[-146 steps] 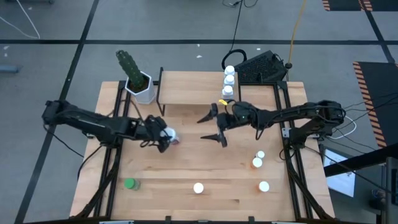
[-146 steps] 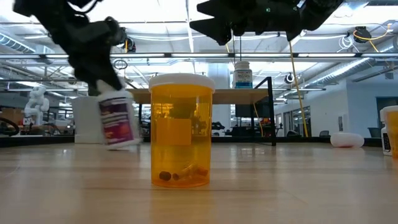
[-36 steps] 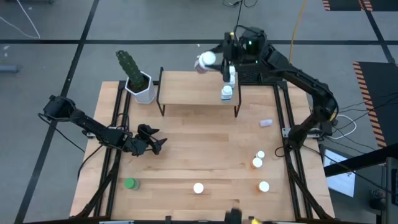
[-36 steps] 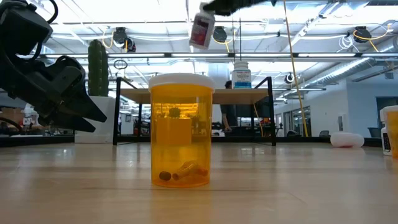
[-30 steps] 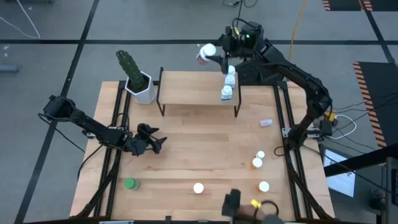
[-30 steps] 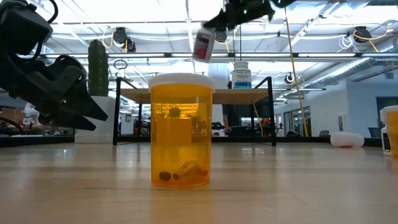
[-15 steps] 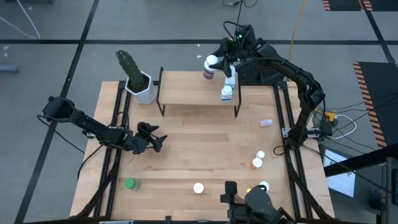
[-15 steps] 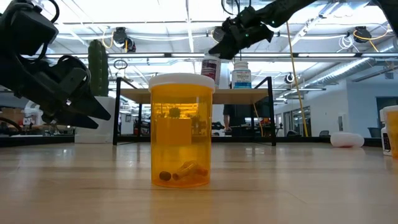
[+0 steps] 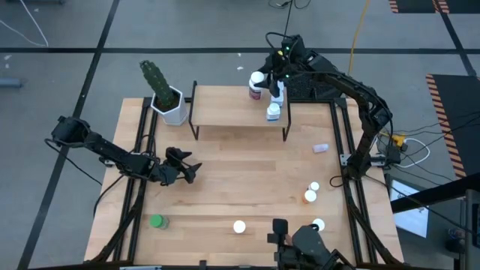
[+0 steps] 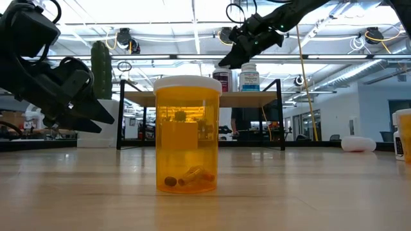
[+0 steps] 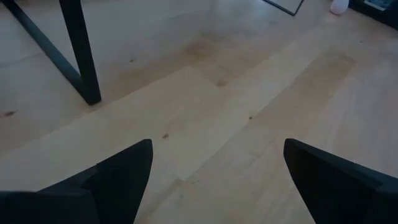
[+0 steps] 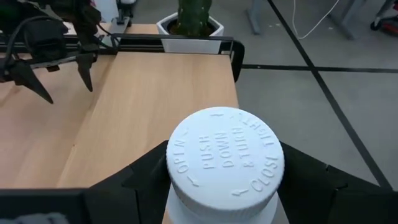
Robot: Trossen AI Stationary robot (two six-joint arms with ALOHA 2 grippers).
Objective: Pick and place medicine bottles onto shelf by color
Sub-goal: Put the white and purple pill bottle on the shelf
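- Table: wide bare wood in the middle gives open room for moving; a hexagonal cactus pot stands at the far left corner.
- Shelf: stands at the far edge of the table. Its left and middle top is bare; bottles are grouped only at its right end, from the far edge to near the front edge.
- Right gripper: over the shelf's far right part, fingers clamped on a pinkish bottle, white cap up. Judged by the low view, the bottle is at or just above the board; release looks to be the step in hand.
- Left gripper: waits low over the table's left-centre, fingers spread, nothing between them.
- Placed: the blue-white bottles stand in a row just right of the held bottle; little clearance there.
- Left to do: a green bottle near left, an orange bottle near centre, a group of bottles near right, and one small bottle lying right of the shelf.
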